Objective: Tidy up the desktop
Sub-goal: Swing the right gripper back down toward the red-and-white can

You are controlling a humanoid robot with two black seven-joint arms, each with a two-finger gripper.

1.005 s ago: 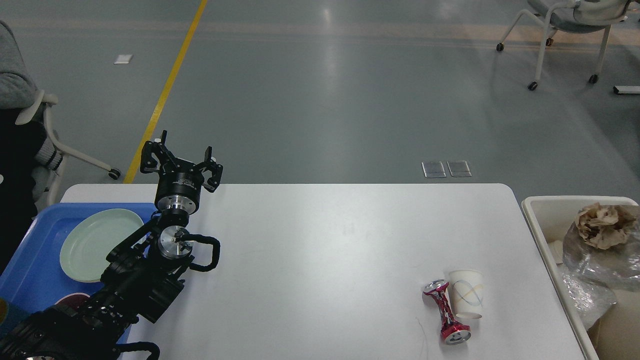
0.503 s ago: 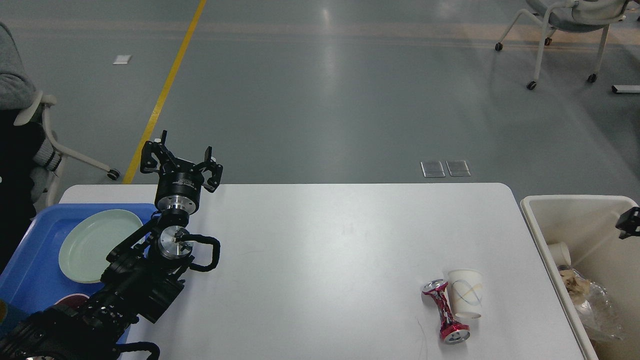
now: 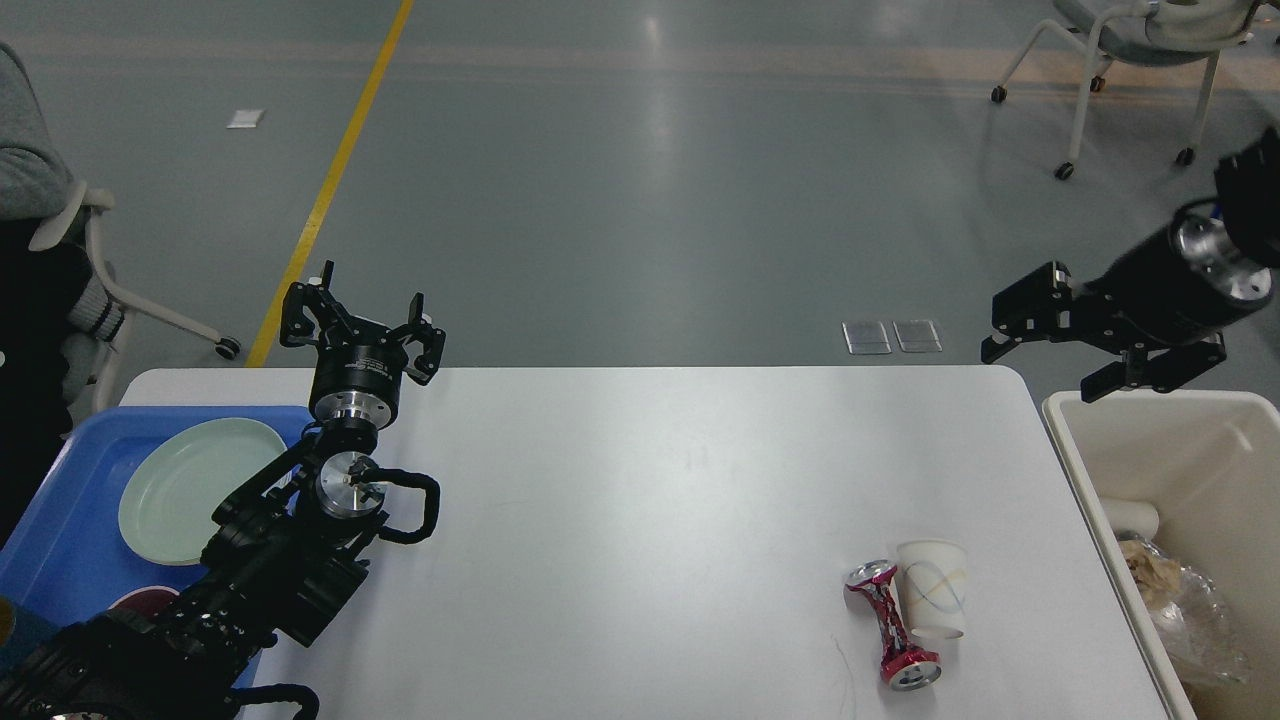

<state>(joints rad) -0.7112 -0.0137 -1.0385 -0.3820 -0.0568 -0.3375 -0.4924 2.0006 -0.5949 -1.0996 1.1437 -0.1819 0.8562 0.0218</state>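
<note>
The white desktop [image 3: 640, 500] fills the middle of the head view. Near its front right lie a crushed red can [image 3: 893, 624] and a white paper cup [image 3: 933, 588], touching side by side. My left gripper [image 3: 360, 318] stands open above the desktop's far left edge, holding nothing. At the right, my right gripper [image 3: 1045, 345] hangs open and empty above the far corner of the beige bin [image 3: 1090, 470], well above and behind the can and cup.
A blue tray [image 3: 45, 520] at the left holds a pale green plate [image 3: 195, 490] and a dark red dish [image 3: 135, 600]. The beige bin holds crumpled paper and plastic [image 3: 1180, 600]. Wheeled chairs stand on the floor at the far right and left.
The crumpled paper and plastic dropped into the bin. My right arm has risen and swung into view above the bin's far corner, gripper open. The left arm has not moved.
</note>
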